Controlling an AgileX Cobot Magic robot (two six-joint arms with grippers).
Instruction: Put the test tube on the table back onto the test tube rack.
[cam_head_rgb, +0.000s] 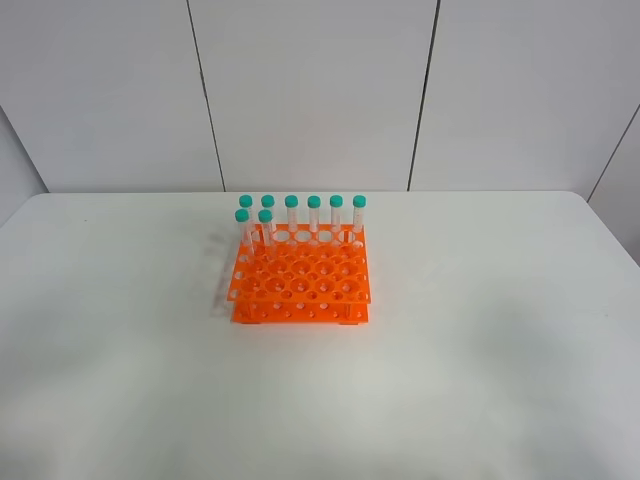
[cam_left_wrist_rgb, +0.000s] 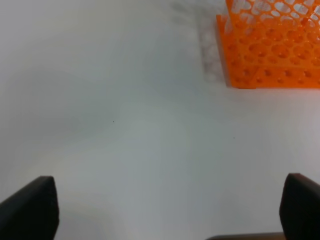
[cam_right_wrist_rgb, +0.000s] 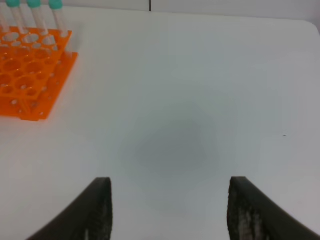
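Observation:
The orange test tube rack (cam_head_rgb: 300, 280) stands on the white table (cam_head_rgb: 500, 340), a little left of centre. Several teal-capped clear test tubes (cam_head_rgb: 291, 215) stand upright in its two back rows. No test tube lies on the table in any view. Neither arm shows in the exterior high view. My left gripper (cam_left_wrist_rgb: 167, 205) is open and empty over bare table, with the rack's corner (cam_left_wrist_rgb: 270, 55) well ahead of it. My right gripper (cam_right_wrist_rgb: 170, 205) is open and empty over bare table, with the rack (cam_right_wrist_rgb: 30, 75) and three of the tubes (cam_right_wrist_rgb: 56, 17) far off to one side.
White wall panels (cam_head_rgb: 310, 90) rise behind the table's far edge. The table's rounded right corner (cam_head_rgb: 585, 205) shows at the back. Nothing but the rack stands on the tabletop in view.

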